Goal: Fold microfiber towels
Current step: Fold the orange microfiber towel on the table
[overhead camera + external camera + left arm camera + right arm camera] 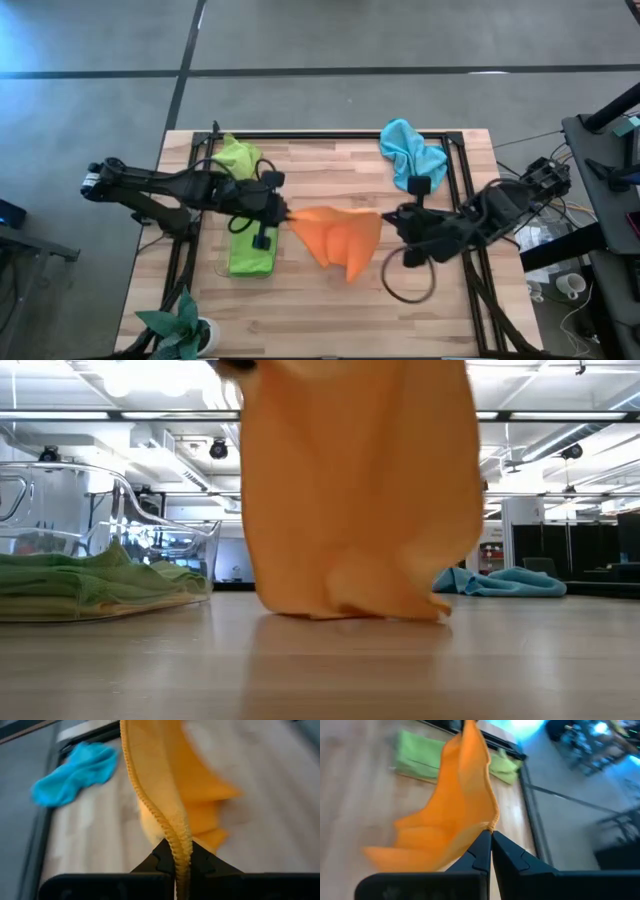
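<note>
Orange towel [338,238] is pinched at opposite corners by both closed hands, left hand [288,214] and right hand [386,214], hanging between them with its lower edge on the counter [330,310]. Tension should be kept even so corners meet squarely.

Towel [338,240] mid-table, strung between left gripper [289,214] on its left edge and right gripper [386,216] on its right; lower edge touches the table [320,310]. Clear tray [250,265] left of it holds folded towels [250,250]. Crumpled towel [410,153] at back right. Plant [180,322] at front-left corner.
</note>
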